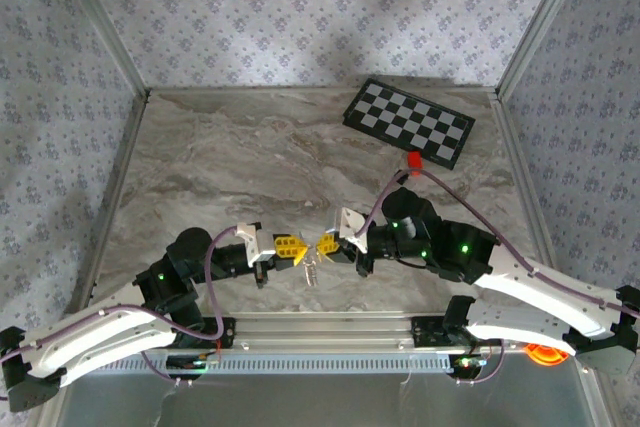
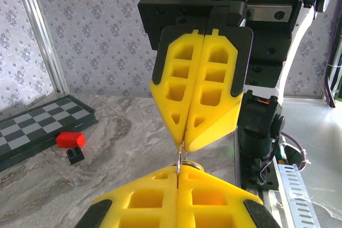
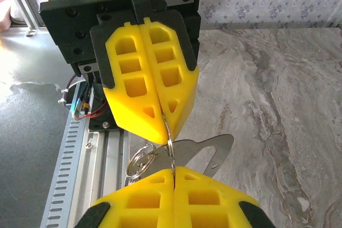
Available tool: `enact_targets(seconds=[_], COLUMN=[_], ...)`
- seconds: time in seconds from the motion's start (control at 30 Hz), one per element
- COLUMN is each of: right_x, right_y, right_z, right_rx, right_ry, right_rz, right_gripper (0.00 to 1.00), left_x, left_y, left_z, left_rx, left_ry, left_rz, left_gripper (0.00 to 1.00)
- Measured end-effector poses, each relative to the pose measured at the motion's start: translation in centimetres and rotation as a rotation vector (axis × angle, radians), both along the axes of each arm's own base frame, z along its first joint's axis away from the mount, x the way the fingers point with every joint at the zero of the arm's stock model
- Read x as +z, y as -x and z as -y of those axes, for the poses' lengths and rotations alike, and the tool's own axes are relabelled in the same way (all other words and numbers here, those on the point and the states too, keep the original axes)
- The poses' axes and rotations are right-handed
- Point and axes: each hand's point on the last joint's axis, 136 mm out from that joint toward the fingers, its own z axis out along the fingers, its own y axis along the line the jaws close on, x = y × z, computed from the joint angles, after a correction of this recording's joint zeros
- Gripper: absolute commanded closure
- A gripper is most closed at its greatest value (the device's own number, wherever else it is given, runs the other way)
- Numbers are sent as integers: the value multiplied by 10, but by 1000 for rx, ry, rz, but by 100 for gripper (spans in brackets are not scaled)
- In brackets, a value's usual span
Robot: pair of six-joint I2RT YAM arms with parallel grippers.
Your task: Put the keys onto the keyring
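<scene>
- Tabletop: marble-patterned, smooth, faint sheen.
- Left hand and right hand: matt yellow plastic fingers on black plastic mounts.
- Keys: bare silvery metal, polished, reflective.
- Keyring: thin bright metal wire.
- Checkerboard: flat, matt black and grey.
- Rail: dull silvery metal.
- Walls: matt patterned covering.

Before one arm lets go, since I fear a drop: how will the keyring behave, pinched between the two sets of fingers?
The keyring looks like thin, stiff wire, so it should hold its shape. Pinched only at the tips of the smooth yellow fingers, it may slip or pivot. The keys hang loose, so they will probably swing.
</scene>
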Motion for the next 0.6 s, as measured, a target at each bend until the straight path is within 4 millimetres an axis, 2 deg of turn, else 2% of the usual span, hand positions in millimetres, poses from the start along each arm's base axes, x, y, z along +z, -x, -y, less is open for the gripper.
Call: enact_targets(seconds=[0.6], right_x=[-1], right_y=[2], right_z=[0], right_rx=[8], right_ry=[-5], right_rz=[5], right_gripper=[100], left_x=[0], left_y=[0], left_z=[0], left_rx=[0], left_ry=[1], left_rz=[-3], left_gripper=[100])
